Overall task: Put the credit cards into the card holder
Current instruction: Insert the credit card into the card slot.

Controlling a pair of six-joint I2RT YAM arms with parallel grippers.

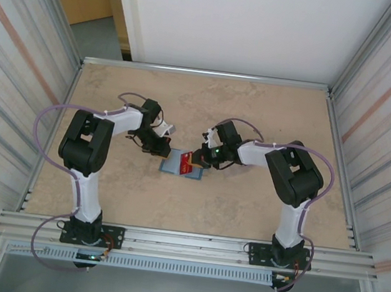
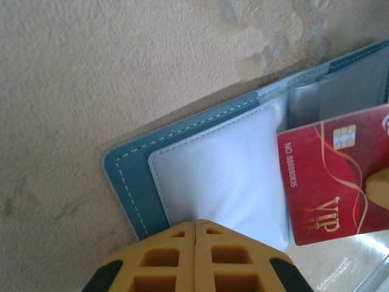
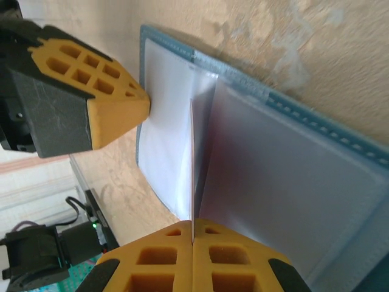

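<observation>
Your card holder [image 1: 176,164] lies open around the middle of the worktop [image 1: 258,111]. Your left fingers [image 2: 161,258] are pressed together, their tip bearing down on the pale left-hand page. Your right fingers [image 3: 155,255] are pinching one red credit card [image 2: 328,182] by its end and hold it slanted over the clear pockets [image 2: 340,85] beside the fold. I cannot tell whether its leading edge is inside a pocket or only resting on the plastic.

That is your main risk. If the edge misses the pocket mouth, the card will likely skate over the glossy sleeve rather than go in. Pushing harder could bow the card or twist it in such a narrow pinch.

Watch the pin too. It holds only one page, near its outer edge. A sideways shove from the card could slide the whole holder across the worktop, or lift the free page.

The two sets of fingers sit near each other, so a long push risks a knock.
</observation>
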